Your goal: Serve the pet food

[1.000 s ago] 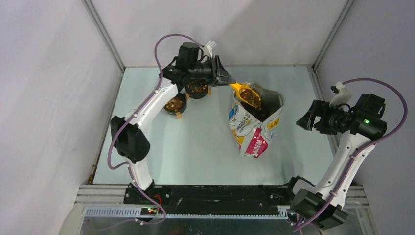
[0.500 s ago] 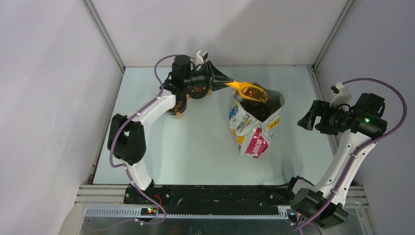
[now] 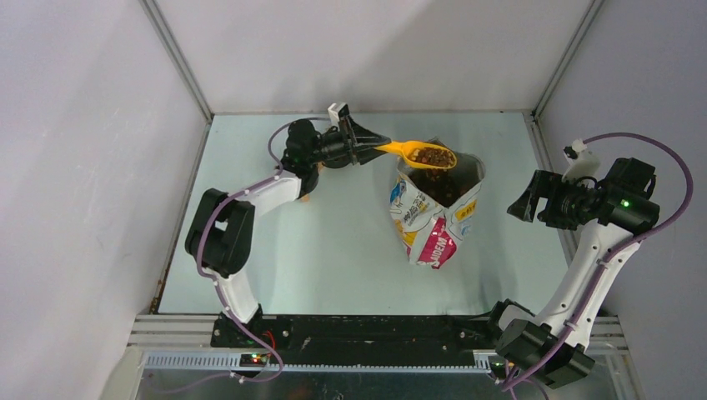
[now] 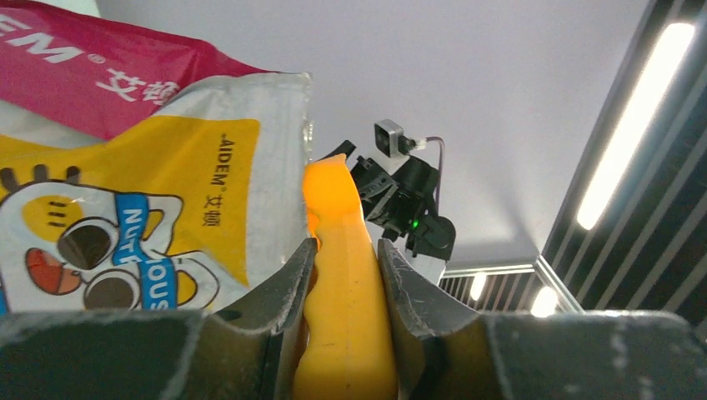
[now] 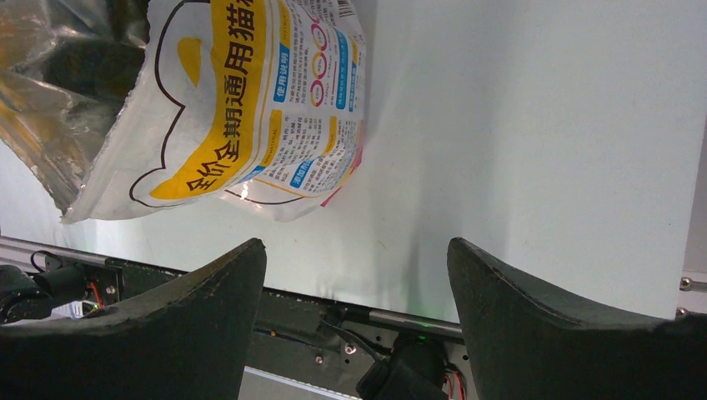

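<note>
My left gripper [image 3: 360, 143] is shut on the handle of an orange scoop [image 3: 417, 152]. The scoop is held roughly level just above the open mouth of the printed cat bag [image 3: 435, 218]. Brown pet food [image 3: 433, 155] fills the scoop's bowl, and more of it shows inside the bag. In the left wrist view the fingers [image 4: 288, 283] press both sides of the orange scoop handle [image 4: 343, 325], with the bag [image 4: 167, 175] on the left. My right gripper [image 3: 518, 204] hangs open and empty to the right of the bag, apart from it. Its view looks down on the bag [image 5: 233, 108].
The left arm's forearm and wrist lie over the back-left part of the table [image 3: 333, 250] and cover what stands there. Grey walls close in the left, the back and the right. A black rail [image 3: 358, 329] runs along the near edge.
The left gripper has turned the loaded scoop above the bag and levelled it. The wrist has turned and now covers the two filled bowls. The right arm has stayed still.
</note>
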{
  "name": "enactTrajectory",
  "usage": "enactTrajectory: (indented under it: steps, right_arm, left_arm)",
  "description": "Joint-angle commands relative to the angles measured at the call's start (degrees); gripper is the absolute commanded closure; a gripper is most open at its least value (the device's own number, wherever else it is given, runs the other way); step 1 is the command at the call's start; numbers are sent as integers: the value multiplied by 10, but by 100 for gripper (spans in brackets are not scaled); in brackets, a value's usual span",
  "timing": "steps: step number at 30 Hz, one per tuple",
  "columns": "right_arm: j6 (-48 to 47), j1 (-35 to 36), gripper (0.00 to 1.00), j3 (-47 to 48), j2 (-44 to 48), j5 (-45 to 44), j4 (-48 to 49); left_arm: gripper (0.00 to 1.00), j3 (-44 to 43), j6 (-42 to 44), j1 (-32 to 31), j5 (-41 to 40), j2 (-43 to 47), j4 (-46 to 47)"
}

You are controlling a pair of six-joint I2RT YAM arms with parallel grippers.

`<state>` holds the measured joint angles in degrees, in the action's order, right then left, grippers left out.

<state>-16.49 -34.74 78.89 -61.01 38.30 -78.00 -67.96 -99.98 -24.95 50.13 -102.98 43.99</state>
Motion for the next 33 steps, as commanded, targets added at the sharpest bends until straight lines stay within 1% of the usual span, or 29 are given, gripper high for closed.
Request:
enactTrajectory:
  steps: [1,4,8,16,20,26,33]
  right_arm:
    - [2,-4,18,3,2,5,7]
    - [-2,-4,18,2,6,2,4]
    - [-6,-4,18,3,10,4,0]
    - [0,-4,18,9,11,18,0]
    - [3,-4,18,16,9,23,1]
    - [4,-4,18,16,8,27,3]
    - [2,-4,18,16,5,28,4]
  left_arm:
    - [100,-34,-36,0,15,9,79]
    - [100,-38,-27,7,16,21,72]
    - [100,-48,-10,36,12,38,48]
    - [100,-71,22,136,16,50,5]
    - [100,-75,35,191,14,27,-3]
    - [100,-68,52,273,20,-24,20]
    - [100,-64,88,322,33,-77,35]
